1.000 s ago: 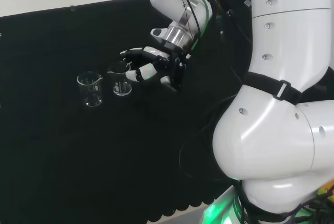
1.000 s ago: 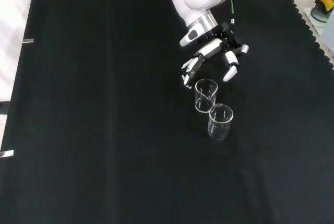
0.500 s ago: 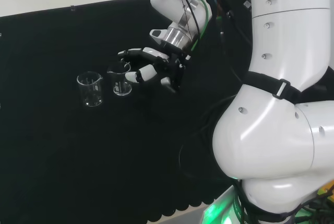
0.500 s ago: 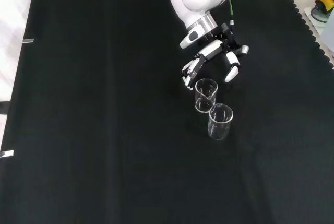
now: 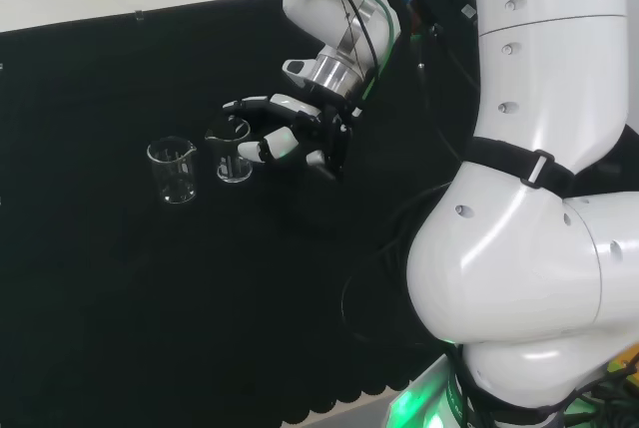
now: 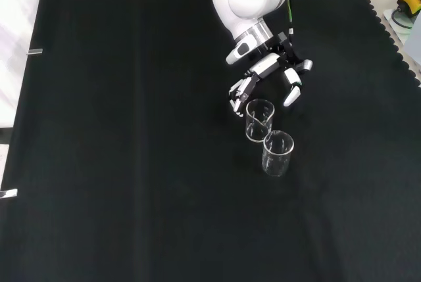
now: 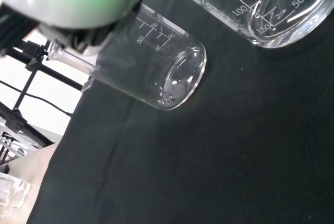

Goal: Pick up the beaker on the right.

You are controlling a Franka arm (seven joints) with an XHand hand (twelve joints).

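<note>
Near beaker [image 5: 233, 154] upright on the cloth [image 5: 120, 278], set between the hand's spread fingers [image 5: 250, 107] and thumb, not yet clasped. In the front view, just below the hand [image 6: 273, 75], fingers to one side of the rim and thumb to the other. Fingers apart and gently bent, closed on nothing. Far beaker [image 5: 173, 170] upright just beyond the first, on the side away from the hand; in the front view the two [image 6: 259, 119] [image 6: 277, 152] almost touching. Both seemingly empty.
</note>
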